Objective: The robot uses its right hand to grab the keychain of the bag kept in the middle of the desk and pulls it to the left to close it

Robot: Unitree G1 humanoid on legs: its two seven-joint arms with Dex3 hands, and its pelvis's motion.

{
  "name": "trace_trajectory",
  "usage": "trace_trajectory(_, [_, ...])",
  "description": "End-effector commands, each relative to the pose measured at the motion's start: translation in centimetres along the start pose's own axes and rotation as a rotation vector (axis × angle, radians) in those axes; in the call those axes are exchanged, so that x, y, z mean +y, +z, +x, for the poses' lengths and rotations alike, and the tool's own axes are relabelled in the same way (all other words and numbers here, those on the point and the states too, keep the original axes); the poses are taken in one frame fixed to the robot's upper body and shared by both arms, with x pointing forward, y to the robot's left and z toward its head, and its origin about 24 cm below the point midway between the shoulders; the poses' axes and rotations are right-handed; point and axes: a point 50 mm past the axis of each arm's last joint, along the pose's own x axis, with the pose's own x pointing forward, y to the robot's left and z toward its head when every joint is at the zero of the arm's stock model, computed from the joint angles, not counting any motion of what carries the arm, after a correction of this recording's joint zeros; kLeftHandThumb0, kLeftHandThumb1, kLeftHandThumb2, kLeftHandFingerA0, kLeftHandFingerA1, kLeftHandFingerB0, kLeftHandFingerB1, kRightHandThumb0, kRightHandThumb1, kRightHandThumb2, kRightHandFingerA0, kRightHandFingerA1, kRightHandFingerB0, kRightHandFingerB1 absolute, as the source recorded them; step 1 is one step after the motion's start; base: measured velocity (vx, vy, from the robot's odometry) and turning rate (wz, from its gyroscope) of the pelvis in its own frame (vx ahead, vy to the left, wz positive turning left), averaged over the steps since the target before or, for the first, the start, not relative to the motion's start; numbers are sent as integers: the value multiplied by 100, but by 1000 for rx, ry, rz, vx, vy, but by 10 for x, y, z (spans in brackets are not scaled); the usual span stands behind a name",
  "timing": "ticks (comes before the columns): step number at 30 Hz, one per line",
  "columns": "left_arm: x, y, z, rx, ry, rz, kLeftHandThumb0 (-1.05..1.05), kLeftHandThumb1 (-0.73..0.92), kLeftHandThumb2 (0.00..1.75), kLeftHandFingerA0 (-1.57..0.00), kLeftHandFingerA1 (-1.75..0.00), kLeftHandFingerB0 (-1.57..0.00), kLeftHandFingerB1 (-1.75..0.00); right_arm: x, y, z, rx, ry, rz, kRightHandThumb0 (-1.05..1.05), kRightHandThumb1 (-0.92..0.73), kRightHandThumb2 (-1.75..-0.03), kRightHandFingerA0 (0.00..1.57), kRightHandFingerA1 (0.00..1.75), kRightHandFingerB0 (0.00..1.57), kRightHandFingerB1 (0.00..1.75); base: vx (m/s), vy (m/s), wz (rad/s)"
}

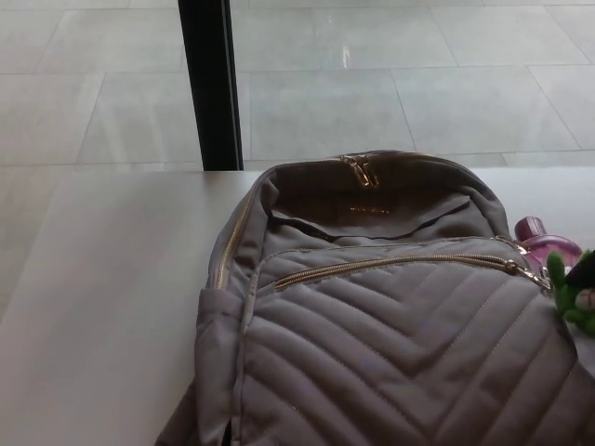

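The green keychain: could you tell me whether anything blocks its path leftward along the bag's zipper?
Nothing visible does. The gold zipper track lies bare across the bag from the green keychain to its left end. The pink bottle stands behind the keychain, off that path.

Only a dark sliver of the right robot hand (pixel 588 267) shows at the picture's right edge, mostly cut off, its grip unreadable. The left robot hand is out of view.
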Motion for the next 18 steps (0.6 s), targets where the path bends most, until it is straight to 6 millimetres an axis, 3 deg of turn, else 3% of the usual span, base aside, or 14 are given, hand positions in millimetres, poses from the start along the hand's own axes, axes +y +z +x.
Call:
trace_trajectory(1, [2, 3, -1, -14, 19, -5, -94, 84, 92, -49, -55, -45, -45, -4, 3, 6, -53, 0, 94, -11, -57, -113, 92, 175, 73, 153, 0, 0, 0])
trace_trajectory(2, [2, 3, -1, -14, 19, -5, -94, 84, 92, -49, -55, -45, -45, -4, 3, 6, -56, 0, 97, -11, -57, -113, 92, 175, 73, 153, 0, 0, 0])
trace_trajectory(3, [2, 3, 0, -18, 20, -9, -87, 92, 81, -50, -53, -48, -41, -5, 4, 8, -31, -7, 112, -15, -57, -113, 91, 175, 71, 157, 0, 0, 0])
trace_trajectory(4, [3, 3, 1, -15, 25, -23, -87, 92, 80, -50, -53, -49, -41, -6, 7, 13, -46, -1, 123, -15, -57, -116, 91, 175, 77, 147, 0, 0, 0])
trace_trajectory(6, [3, 3, 1, -18, 26, -27, -86, 92, 76, -49, -53, -48, -43, -8, 13, 20, -51, 5, 137, -16, -54, -122, 94, 175, 78, 147, 0, 0, 0])
trace_trajectory(7, [3, 1, 0, -16, 27, -27, -86, 92, 76, -49, -53, -48, -43, -8, 15, 21, -50, 9, 143, -16, -54, -122, 94, 175, 78, 147, 0, 0, 0])
trace_trajectory(8, [3, 1, -1, -17, 23, -19, -94, 85, 93, -48, -56, -43, -46, -8, 17, 23, -65, 12, 175, -16, -53, -123, 94, 175, 79, 146, 0, 0, 0])
trace_trajectory(9, [3, 1, -1, -19, 22, -22, -88, 92, 80, -48, -53, -47, -42, -8, 19, 25, -74, 14, 197, -19, -53, -121, 93, 175, 77, 149, 0, 0, 0])
trace_trajectory(16, [3, 0, 0, -17, 35, -36, -88, 92, 80, -51, -54, -49, -42, -14, 38, 45, -40, 19, 374, -24, -51, -123, 91, 175, 76, 161, 0, 0, 0])
trace_trajectory(17, [3, 1, -1, -17, 29, -31, -95, 84, 93, -48, -56, -44, -46, -11, 43, 48, -29, 31, 406, -25, -50, -121, 92, 175, 75, 159, 0, 0, 0])
trace_trajectory(18, [3, 1, -1, -19, 27, -23, -88, 92, 81, -49, -53, -48, -42, -7, 46, 50, -39, 56, 434, -25, -50, -126, 92, 175, 76, 162, 0, 0, 0])
